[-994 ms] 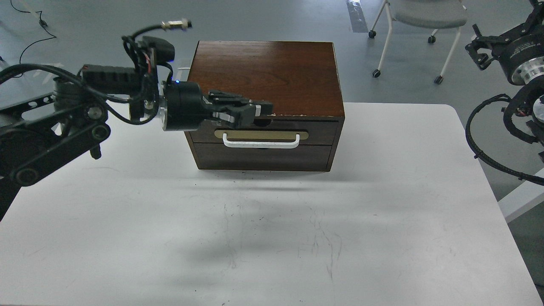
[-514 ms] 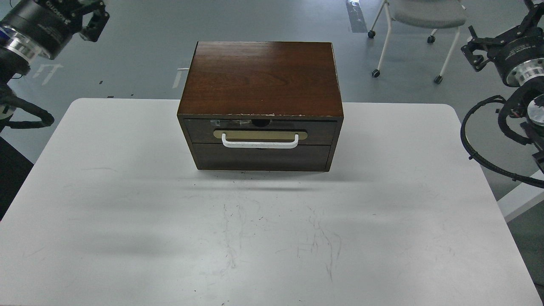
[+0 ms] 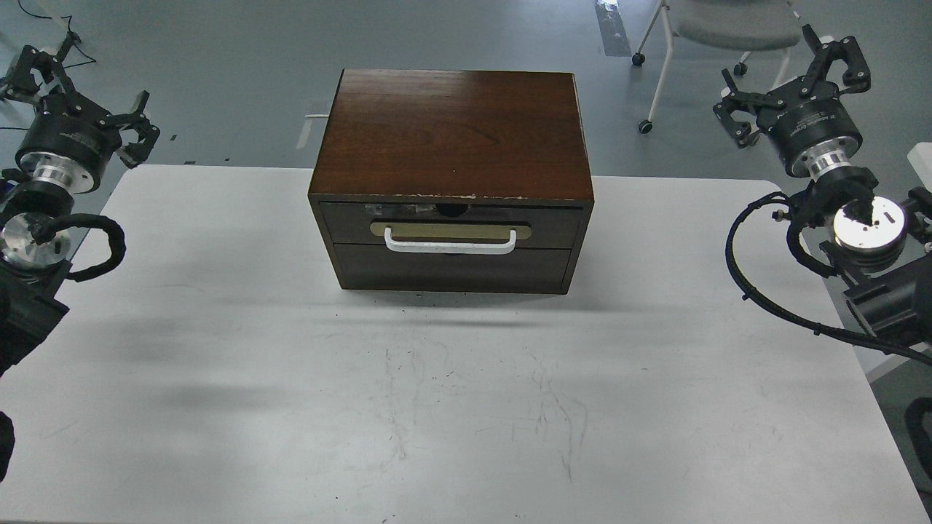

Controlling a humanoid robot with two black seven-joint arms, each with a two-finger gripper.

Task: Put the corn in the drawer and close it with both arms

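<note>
The drawer (image 3: 553, 227) is the upper front of a dark brown wooden cabinet (image 3: 451, 131) and sits flush and shut, its white bar handle (image 3: 450, 244) on a beige plate. The corn is out of view. My left gripper (image 3: 84, 98) is raised at the far left edge, well left of the cabinet, open and empty. My right gripper (image 3: 790, 84) is raised at the far right, well right of the cabinet, open and empty. Neither gripper touches the cabinet.
The cabinet stands at the back middle of a white table (image 3: 466, 407). A plain dark panel (image 3: 451, 269) lies below the drawer. A wheeled chair (image 3: 728, 29) stands on the grey floor behind at the right.
My left arm has pulled away from the drawer front and swung out to the far left. My right arm has come a little further into view. The drawer stays shut.
</note>
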